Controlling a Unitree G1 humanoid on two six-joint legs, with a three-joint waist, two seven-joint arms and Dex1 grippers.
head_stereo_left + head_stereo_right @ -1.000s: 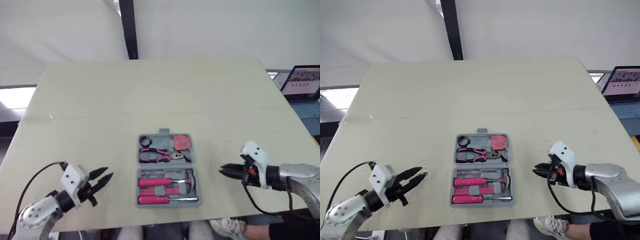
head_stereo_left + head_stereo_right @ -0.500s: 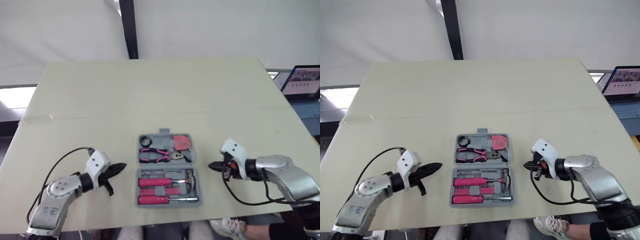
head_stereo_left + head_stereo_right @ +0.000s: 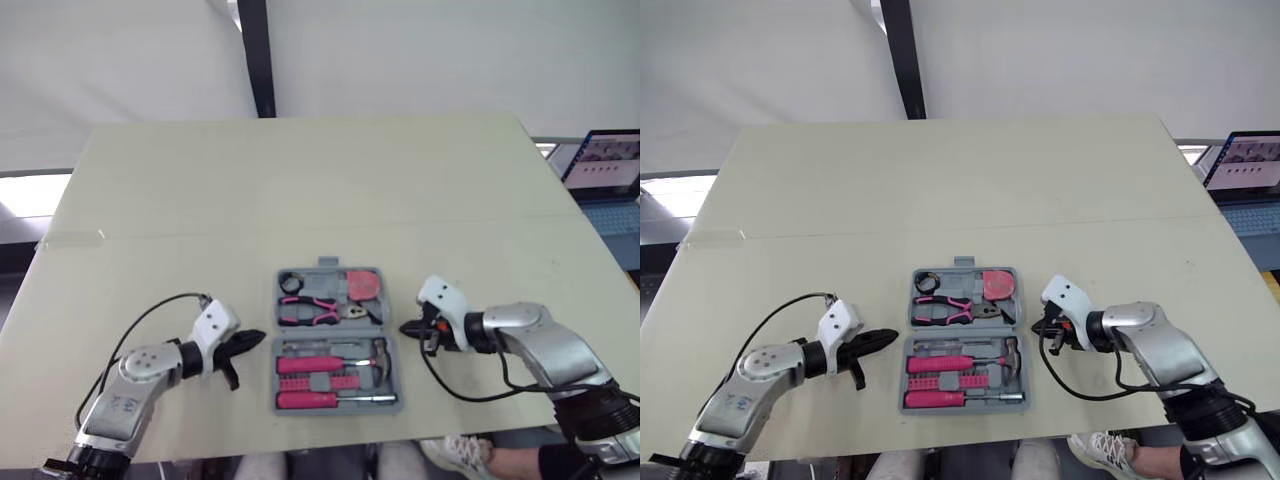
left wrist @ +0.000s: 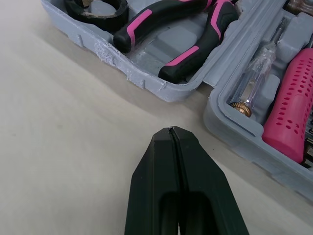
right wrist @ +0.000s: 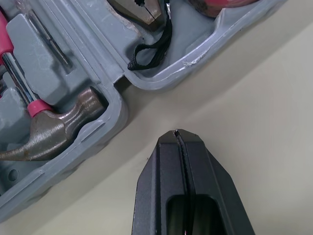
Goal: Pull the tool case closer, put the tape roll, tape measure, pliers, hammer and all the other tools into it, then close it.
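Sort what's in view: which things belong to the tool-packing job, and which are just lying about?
Job:
open grey plastic tool case
black tape roll
round pink tape measure
pink-handled pliers
pink-handled steel hammer
pink-handled screwdriver
left claw and right claw, both shut

Lying about:
open laptop off to the right
black post behind the table
person's white shoe

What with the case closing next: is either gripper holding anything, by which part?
Nothing. The left gripper and right gripper are shut empty beside the open grey plastic tool case.

Pale counter [image 3: 300,180] before a white backdrop [image 3: 430,50], black post [image 3: 258,60] behind, open laptop [image 3: 608,165] off its right edge.
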